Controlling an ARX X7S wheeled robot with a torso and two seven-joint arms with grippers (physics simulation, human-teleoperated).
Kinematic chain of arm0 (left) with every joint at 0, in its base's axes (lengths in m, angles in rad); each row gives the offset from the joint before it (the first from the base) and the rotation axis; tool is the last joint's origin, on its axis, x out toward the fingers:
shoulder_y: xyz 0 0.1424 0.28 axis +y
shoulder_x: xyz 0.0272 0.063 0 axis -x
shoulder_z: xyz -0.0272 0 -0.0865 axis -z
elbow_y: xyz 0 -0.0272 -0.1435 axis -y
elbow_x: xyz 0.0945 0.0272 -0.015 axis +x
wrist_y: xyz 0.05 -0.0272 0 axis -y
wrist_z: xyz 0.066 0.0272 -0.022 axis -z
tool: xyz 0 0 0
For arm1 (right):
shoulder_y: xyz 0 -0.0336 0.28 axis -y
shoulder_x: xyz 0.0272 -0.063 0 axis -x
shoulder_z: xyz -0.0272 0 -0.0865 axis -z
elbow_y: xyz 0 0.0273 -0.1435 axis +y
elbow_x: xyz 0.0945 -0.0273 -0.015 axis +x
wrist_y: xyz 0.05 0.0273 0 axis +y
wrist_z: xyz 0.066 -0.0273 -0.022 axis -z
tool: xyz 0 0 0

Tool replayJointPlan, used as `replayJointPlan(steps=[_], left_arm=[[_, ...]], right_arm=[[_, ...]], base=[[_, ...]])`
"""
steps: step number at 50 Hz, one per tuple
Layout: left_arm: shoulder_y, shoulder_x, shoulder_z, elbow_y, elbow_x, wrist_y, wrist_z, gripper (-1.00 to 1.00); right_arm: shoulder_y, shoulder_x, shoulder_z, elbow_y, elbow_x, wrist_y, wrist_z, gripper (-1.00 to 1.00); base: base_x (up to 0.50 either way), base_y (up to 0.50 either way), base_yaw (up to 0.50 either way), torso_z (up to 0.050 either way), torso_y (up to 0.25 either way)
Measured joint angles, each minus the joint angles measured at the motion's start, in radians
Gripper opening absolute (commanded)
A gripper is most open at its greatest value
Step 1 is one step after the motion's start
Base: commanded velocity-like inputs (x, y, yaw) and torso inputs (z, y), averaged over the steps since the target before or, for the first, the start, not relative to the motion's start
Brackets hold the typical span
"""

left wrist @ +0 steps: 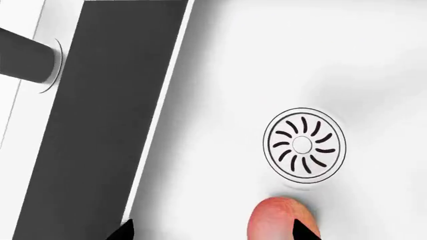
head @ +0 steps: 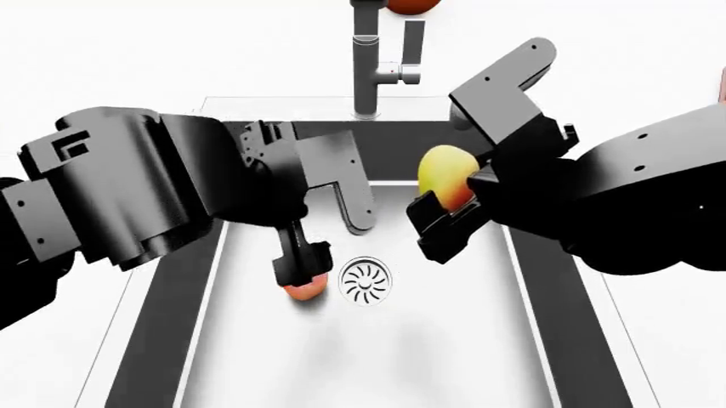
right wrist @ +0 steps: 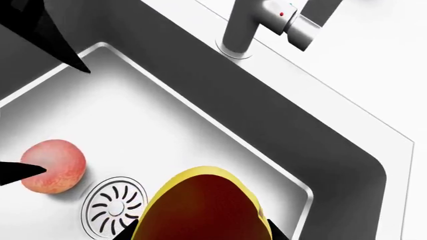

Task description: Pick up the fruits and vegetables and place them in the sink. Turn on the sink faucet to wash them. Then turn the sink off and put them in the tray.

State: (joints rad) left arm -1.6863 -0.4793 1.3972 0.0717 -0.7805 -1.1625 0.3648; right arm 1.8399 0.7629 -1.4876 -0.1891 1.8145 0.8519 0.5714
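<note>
The round pinkish-red fruit [head: 302, 291] lies on the sink [head: 159, 331] floor beside the drain [head: 366, 280]. My left gripper [head: 331, 252] is high above the basin, open wide. One fingertip [left wrist: 303, 231] overlaps the fruit [left wrist: 277, 220] in view; the other [left wrist: 123, 230] is near the dark wall [left wrist: 100, 125]. My right gripper [head: 448, 204] hangs above the basin's right side, shut on the yellow and red mango-like fruit [head: 446, 174], which fills the space between its fingers [right wrist: 203, 210]. The faucet [head: 365, 59] stands behind the sink. The tray cannot be made out.
The faucet's side lever [right wrist: 293, 20] points away from the spout [right wrist: 240, 30]. An orange-red round object [head: 411, 4] shows partly behind the faucet at the top edge. A white counter [head: 635, 340] surrounds the basin. A reddish sliver [head: 722, 85] sits at the right edge.
</note>
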Motion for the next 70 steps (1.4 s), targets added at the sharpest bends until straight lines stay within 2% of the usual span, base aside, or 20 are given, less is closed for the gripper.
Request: replayJointPlan(steps=[35,61,62,70], left_arm=[[0.091,0.071,0.150,-0.161,0.064,0.070,0.107,1.00],[0.153,0.124,0.201,-0.307,0.073,0.096,0.149,1.00],[0.153,0.125,0.202,-0.312,0.071,0.096,0.151,-1.00],[0.159,0.124,0.201,-0.314,0.080,0.103,0.147,-1.00]], right_arm=[[0.001,-0.005,0.004,0.008,0.001,0.009,0.006,-1.00],[-0.006,-0.012,0.009,0.015,-0.007,0.008,0.002,-1.00],[-0.007,-0.012,0.009,0.015,-0.007,0.008,0.002,-1.00],[-0.009,-0.012,0.011,0.015,-0.008,0.008,0.002,-1.00]], base=[[0.00,0.00,0.00,0.000,0.000],[0.00,0.00,0.00,0.000,-0.001],[0.00,0.00,0.00,0.000,0.000],[0.00,0.00,0.00,0.000,-0.001]])
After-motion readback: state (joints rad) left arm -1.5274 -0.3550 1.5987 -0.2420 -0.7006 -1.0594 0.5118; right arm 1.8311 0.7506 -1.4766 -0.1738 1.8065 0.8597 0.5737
